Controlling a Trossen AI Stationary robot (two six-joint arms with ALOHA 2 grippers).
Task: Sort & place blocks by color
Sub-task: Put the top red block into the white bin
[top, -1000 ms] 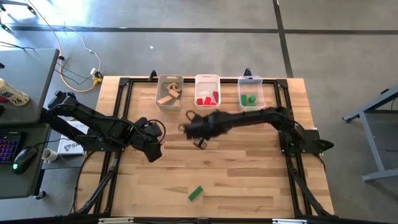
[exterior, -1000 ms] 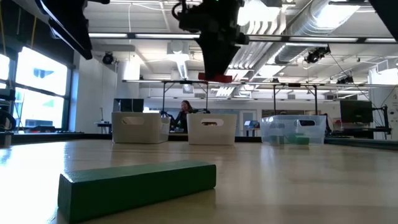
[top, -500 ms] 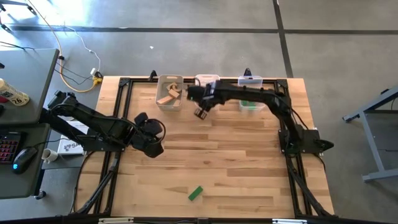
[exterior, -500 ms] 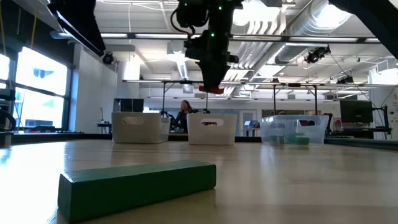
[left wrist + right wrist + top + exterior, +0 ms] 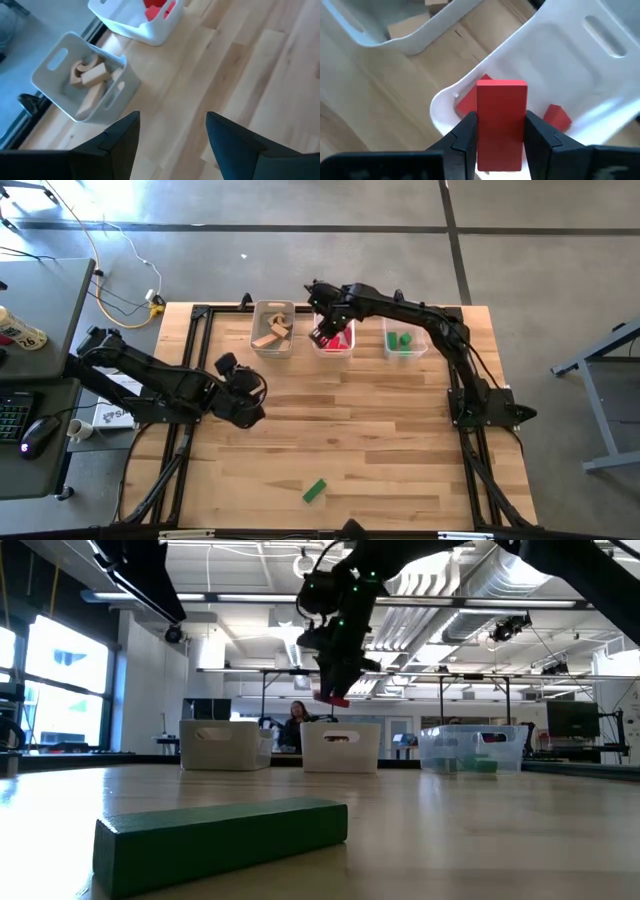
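Note:
My right gripper (image 5: pixel 322 337) hangs over the near rim of the middle bin (image 5: pixel 346 343), shut on a red block (image 5: pixel 501 120); the low view shows it a little above the bins (image 5: pixel 333 692). More red blocks (image 5: pixel 554 118) lie in that bin. The left bin (image 5: pixel 273 330) holds plain wood blocks (image 5: pixel 88 78), the right bin (image 5: pixel 404 330) green ones. A lone green block (image 5: pixel 314 491) lies flat near the table's near edge (image 5: pixel 222 834). My left gripper (image 5: pixel 250 392) is open over the table's left half, touching nothing. My right gripper pinches the red block (image 5: pixel 501 150) between its two fingers (image 5: pixel 464 137), which press on its two long sides. The block points out past the fingertips along the fingers. It comes from above, and the block is lifted clear over the middle bin's near rim.
The three bins stand in a row along the far edge. The table's dark frame rails (image 5: pixel 200 315) run along its sides. Bare wood lies between the bins and the lone green block. A desk with a mouse (image 5: pixel 38 434) stands left of the table.
My right gripper, carrying the red block, has swung from the table's middle toward the far edge and now stands over the middle bin. My left gripper has stayed over the left half.

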